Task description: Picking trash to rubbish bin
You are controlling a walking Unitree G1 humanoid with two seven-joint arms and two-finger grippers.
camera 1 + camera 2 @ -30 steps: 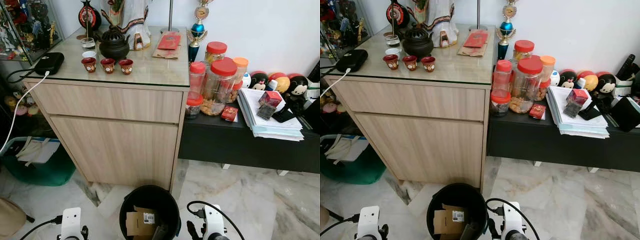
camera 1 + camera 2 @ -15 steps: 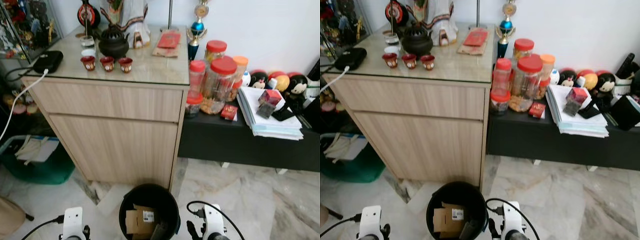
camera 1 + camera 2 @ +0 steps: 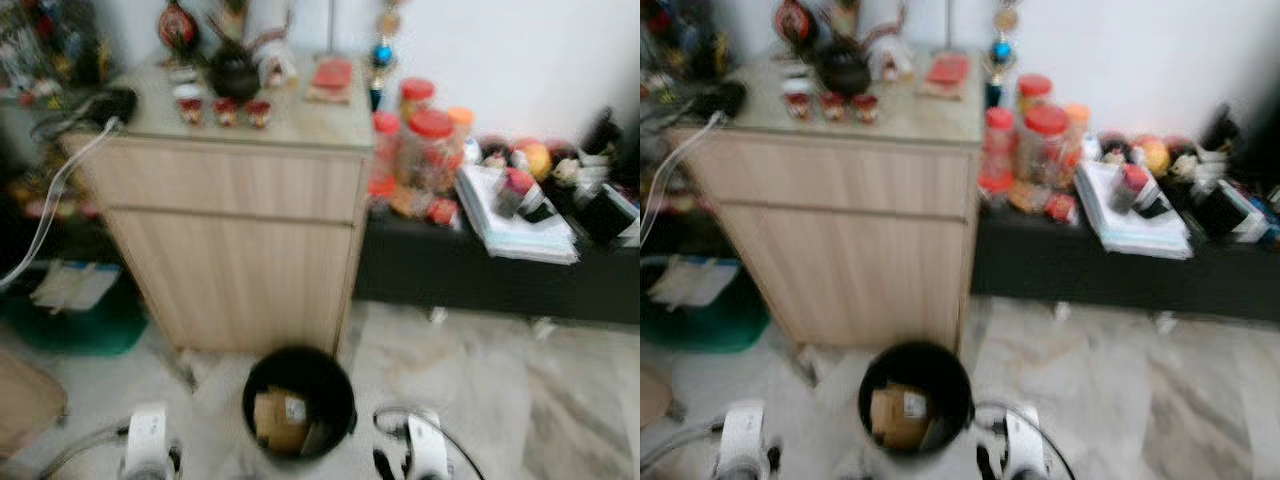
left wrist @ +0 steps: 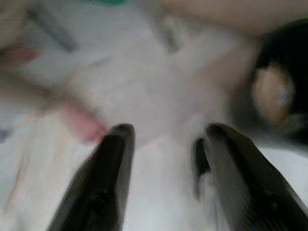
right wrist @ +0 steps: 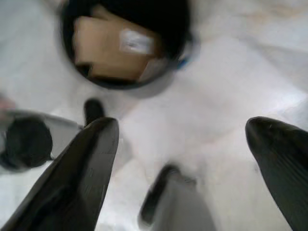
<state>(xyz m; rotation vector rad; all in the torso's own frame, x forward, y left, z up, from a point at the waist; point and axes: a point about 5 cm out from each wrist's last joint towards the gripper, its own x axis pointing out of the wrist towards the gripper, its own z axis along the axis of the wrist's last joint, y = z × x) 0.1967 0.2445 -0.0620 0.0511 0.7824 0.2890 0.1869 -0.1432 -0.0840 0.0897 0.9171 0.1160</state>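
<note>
bin (image 3: pixel 299 400): black, on floor in front of cabinet (image 3: pixel 235 230), cardboard (image 5: pixel 113 48) inside
bin vs claws: sits btwn both, fwd of them
nearer: right gripper (image 5: pixel 180 159), fingers wide apart, empty
left gripper (image 4: pixel 166 154): apart, empty

Black rubbish bin (image 3: pixel 298 404) holding brown cardboard (image 3: pixel 279 420), pale woodgrain cabinet (image 3: pixel 235 245), red-lidded clear jars (image 3: pixel 428 150), black low shelf (image 3: pixel 480 275), grey-veined white marble floor (image 3: pixel 500 400)
</note>
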